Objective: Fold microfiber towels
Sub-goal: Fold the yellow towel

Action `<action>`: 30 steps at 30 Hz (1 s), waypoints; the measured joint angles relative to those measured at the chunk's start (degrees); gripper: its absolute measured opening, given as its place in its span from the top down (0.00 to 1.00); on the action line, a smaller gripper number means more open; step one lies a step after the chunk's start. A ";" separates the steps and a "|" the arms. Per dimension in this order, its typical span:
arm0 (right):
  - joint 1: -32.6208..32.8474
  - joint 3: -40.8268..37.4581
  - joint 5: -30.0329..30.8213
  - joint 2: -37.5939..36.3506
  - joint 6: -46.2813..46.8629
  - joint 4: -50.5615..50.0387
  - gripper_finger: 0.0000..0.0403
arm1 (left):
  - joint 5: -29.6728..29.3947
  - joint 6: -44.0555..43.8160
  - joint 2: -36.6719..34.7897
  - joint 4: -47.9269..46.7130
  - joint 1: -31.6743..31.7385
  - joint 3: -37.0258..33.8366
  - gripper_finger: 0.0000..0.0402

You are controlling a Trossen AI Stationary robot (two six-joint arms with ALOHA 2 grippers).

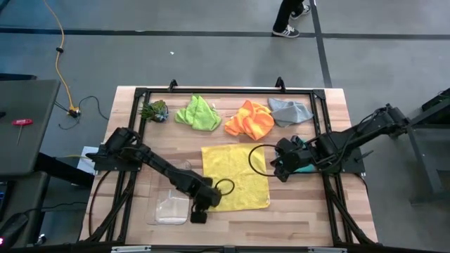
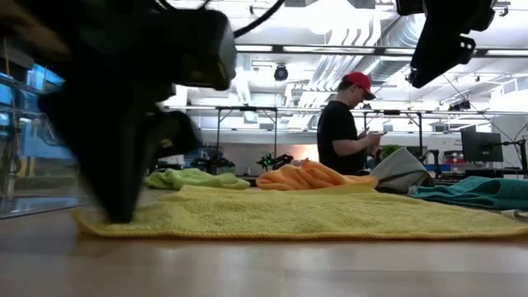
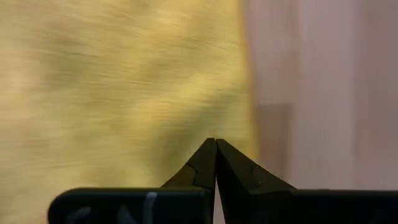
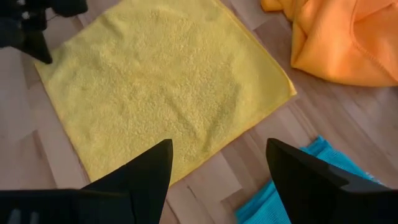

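yellow towel [image 1: 235, 176]: we see it spread flat mid-worktop, near the front edge.
left gripper [image 1: 202, 204]: down at the yellow towel's front-left corner; fingers [image 3: 239, 174] together, tips touching, on the towel's edge.
right gripper [image 1: 280, 167]: raised just beside the yellow towel's right edge; fingers [image 4: 134, 171] wide apart, holding nothing.
teal towel [image 4: 283, 199]: under the right gripper, partly hidden.
green towel [image 1: 198, 112], orange towel [image 1: 250, 120], grey towel [image 1: 290, 110]: we count 3 crumpled in a row at the worktop's [image 1: 302, 211] back.
clear bin [image 1: 171, 205]: just left of the left gripper.
plant [image 1: 155, 110]: back-left corner.
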 joint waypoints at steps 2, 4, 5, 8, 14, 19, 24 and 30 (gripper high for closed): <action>-0.52 0.00 0.01 0.00 -0.72 0.18 0.38 | -0.31 1.43 -1.09 -1.31 1.75 0.55 1.00; -0.99 0.00 0.00 -0.02 -1.80 0.95 0.37 | -0.98 3.01 -2.99 -4.51 3.64 0.58 1.00; -1.14 0.00 0.00 -0.04 -2.44 1.40 0.38 | -0.97 3.63 -3.94 -4.84 4.65 0.58 1.00; -1.87 -0.01 0.03 -0.35 -5.08 3.34 0.38 | -2.30 6.37 -8.26 -7.91 7.59 0.58 1.00; -4.67 -0.02 -0.02 -0.72 -8.47 3.97 0.38 | -12.04 12.99 -17.80 -12.52 13.54 0.62 0.99; -9.52 0.00 -1.55 -0.50 -8.47 3.04 0.38 | -17.64 13.04 -21.27 -16.02 21.06 0.63 0.92; -15.97 0.00 -4.83 -0.50 -8.49 3.14 0.38 | -11.17 13.11 -20.99 -13.74 30.03 -2.36 0.76; -21.36 0.00 -7.48 -0.50 -8.48 3.47 0.38 | -2.62 10.72 -15.70 -11.10 39.31 -6.45 0.56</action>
